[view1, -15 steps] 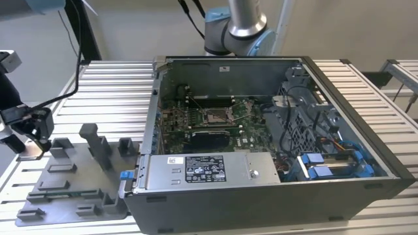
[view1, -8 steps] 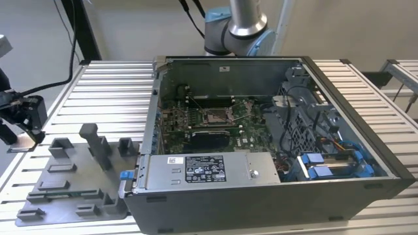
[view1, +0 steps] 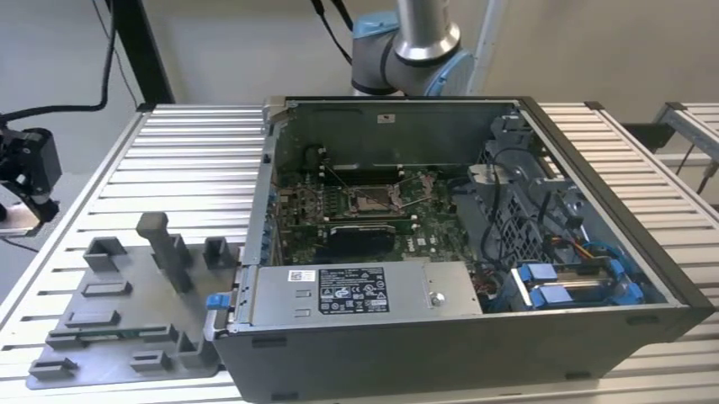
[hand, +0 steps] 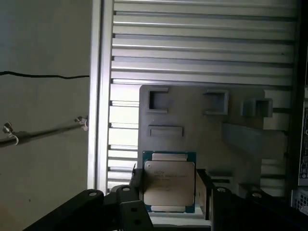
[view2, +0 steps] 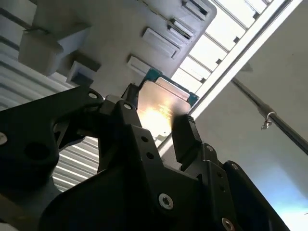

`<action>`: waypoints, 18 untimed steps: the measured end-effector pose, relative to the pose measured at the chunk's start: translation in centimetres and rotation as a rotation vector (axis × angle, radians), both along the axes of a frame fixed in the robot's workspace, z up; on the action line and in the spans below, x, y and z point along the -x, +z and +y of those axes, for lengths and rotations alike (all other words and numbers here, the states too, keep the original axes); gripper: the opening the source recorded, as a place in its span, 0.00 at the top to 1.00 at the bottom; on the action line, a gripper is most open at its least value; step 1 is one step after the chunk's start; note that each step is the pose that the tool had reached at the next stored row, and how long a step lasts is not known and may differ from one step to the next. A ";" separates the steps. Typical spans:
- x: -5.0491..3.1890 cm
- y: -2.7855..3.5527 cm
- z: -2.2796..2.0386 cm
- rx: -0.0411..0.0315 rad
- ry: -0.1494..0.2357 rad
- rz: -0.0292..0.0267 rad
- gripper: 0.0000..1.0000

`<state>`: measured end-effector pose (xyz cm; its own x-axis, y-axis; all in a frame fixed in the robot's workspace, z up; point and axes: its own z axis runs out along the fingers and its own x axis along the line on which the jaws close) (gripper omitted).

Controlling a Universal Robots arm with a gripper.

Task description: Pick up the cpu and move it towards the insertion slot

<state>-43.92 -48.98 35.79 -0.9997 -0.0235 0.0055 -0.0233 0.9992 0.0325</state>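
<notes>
One cpu point(hand: 169, 182) — pinched (long axis along fingers point(hand: 206, 187))

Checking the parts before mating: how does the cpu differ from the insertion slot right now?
The cpu is clamped in the gripper, near the grey tray; the insertion slot sits on the motherboard inside the open computer case. The cpu's face is pale silver; the slot's centre is dark within a shiny frame. Both are square.

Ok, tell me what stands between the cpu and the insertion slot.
The cpu, held in the end effector above the grey tray, is outside the computer case; its wall stands before the insertion slot, whose top looks uncovered.
</notes>
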 end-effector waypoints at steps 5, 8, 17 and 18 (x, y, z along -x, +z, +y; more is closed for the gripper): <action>0.00 2.31 0.00 0.0001 0.000 0.0001 1.00; 0.00 3.64 0.00 0.0002 0.000 0.0002 1.00; -0.77 3.72 0.02 0.0002 0.000 0.0012 1.00; -1.09 3.72 0.04 0.0002 0.000 0.0011 1.00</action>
<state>-42.83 -48.94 39.50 -0.9997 -0.0236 0.0066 -0.0233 0.9992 0.0323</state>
